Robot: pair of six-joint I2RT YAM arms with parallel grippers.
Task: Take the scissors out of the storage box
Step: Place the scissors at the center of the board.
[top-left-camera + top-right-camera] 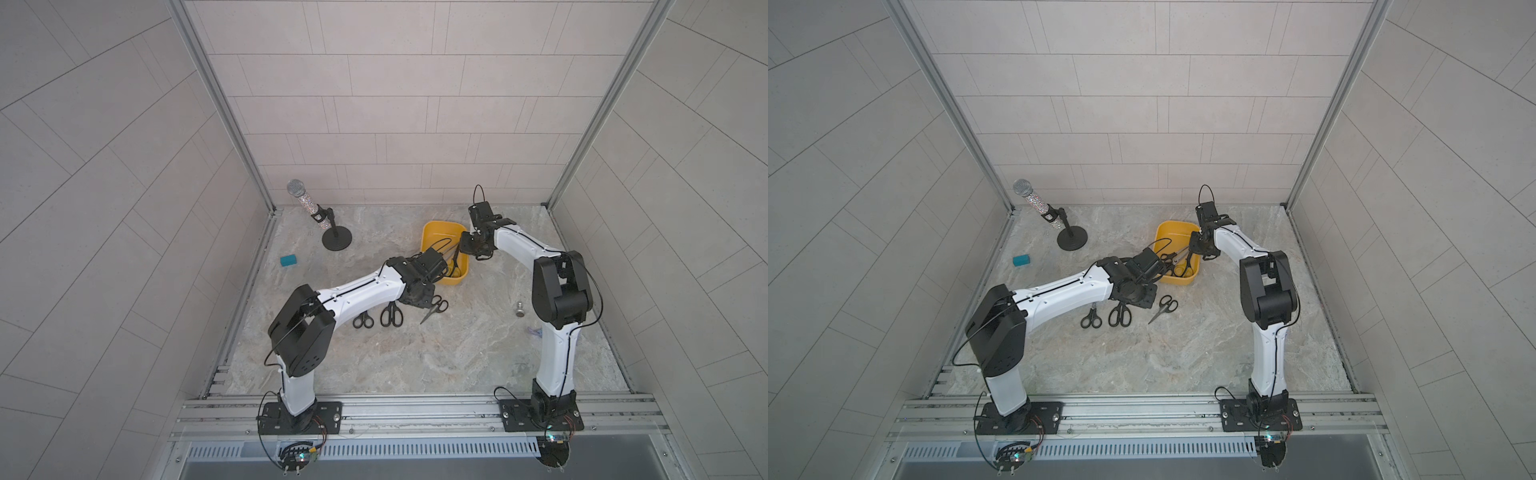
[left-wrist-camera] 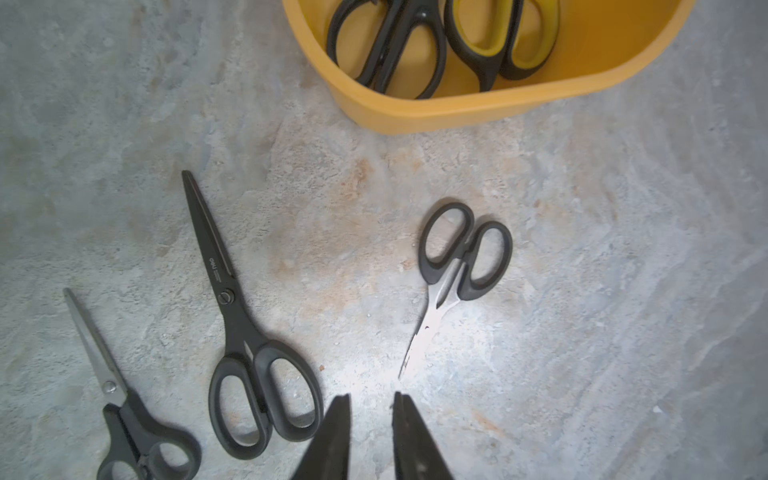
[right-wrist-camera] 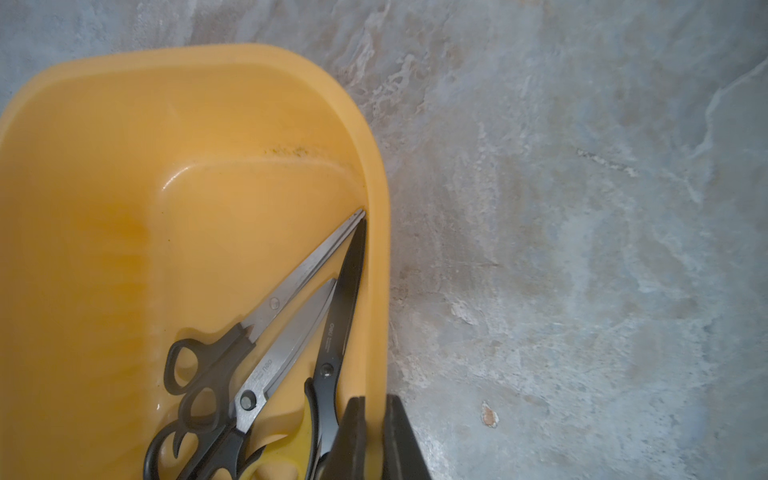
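A marbled grey tabletop (image 1: 415, 357) sits inside pale tiled walls. Toward the back is the yellow storage box (image 1: 441, 233), holding three pairs of scissors side by side. They are a small black-handled pair (image 3: 232, 345), a larger black-handled pair (image 3: 291, 336) and a black-bladed pair (image 3: 344, 299) with yellow-and-black handles, with the longer blade tips close to one side wall. The right gripper (image 3: 375, 411) pinches that wall's rim, one finger inside the box beside the black-bladed pair and one outside. Three more pairs lie on the table in front of the box: a slim silver-bladed pair (image 2: 109, 386), a large all-black pair (image 2: 226, 297) and a short silver-bladed pair (image 2: 442, 297). The left gripper (image 2: 371, 409) hangs above them, its fingers slightly spread and empty. The short silver-bladed pair's tip lies just beyond its fingertips.
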